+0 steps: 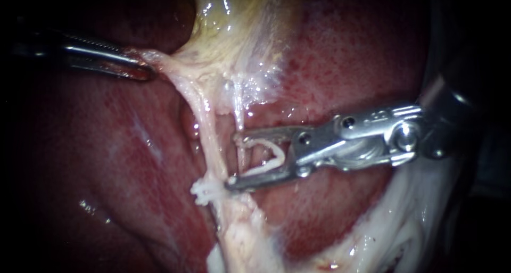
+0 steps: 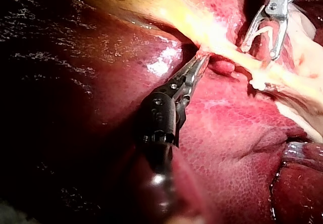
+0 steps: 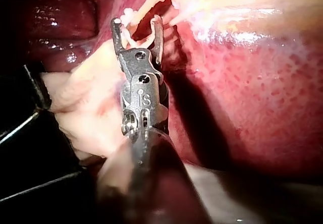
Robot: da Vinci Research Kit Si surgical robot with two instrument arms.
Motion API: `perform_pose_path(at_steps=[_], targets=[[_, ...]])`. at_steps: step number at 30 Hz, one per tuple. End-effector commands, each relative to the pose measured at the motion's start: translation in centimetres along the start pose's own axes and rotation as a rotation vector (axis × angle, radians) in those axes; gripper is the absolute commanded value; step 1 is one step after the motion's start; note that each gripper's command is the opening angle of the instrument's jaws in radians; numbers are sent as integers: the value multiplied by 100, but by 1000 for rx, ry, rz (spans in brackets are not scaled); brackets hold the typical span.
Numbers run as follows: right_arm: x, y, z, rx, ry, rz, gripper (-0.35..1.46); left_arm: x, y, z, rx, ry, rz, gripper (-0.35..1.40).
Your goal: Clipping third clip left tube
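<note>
The left tube (image 1: pixel 208 137) runs pale from the yellowish gallbladder (image 1: pixel 234 33) down over the liver (image 1: pixel 122 156). Two white clips sit on it. My right instrument (image 1: pixel 234 160) comes in from the right. Its jaws stand wide apart and hold an open white clip (image 1: pixel 269 156) between them. Their tips lie just right of the left tube, and the lower tip is beside the seated clips. A thinner strand (image 1: pixel 239 116) hangs between the jaws. My left instrument (image 1: pixel 139 66) is shut on pale tissue at the tube's upper end and holds it taut to the left.
White fatty tissue (image 1: pixel 404 225) lies below the right instrument's shaft. Red liver (image 1: pixel 346 55) surrounds the tube on both sides. In the left wrist view the right instrument (image 2: pixel 260 50) stands ahead of my left instrument (image 2: pixel 198 63), across the stretched tube.
</note>
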Motion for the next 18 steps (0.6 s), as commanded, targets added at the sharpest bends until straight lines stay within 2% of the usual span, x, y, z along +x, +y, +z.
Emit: perform_pose_path(at_steps=[1, 6, 13, 18], targets=[[-2, 3, 3, 6, -2, 7, 50, 0, 0, 0, 0, 0, 0, -35], [-16, 18, 14, 29, 12, 56, 50, 0, 0, 0, 0, 0, 0, -35], [-32, 25, 26, 54, 5, 80, 49, 0, 0, -1, 0, 0, 0, -35], [-28, 28, 35, 93, 58, 116, 49, 0, -1, 0, -1, 0, 0, -35]])
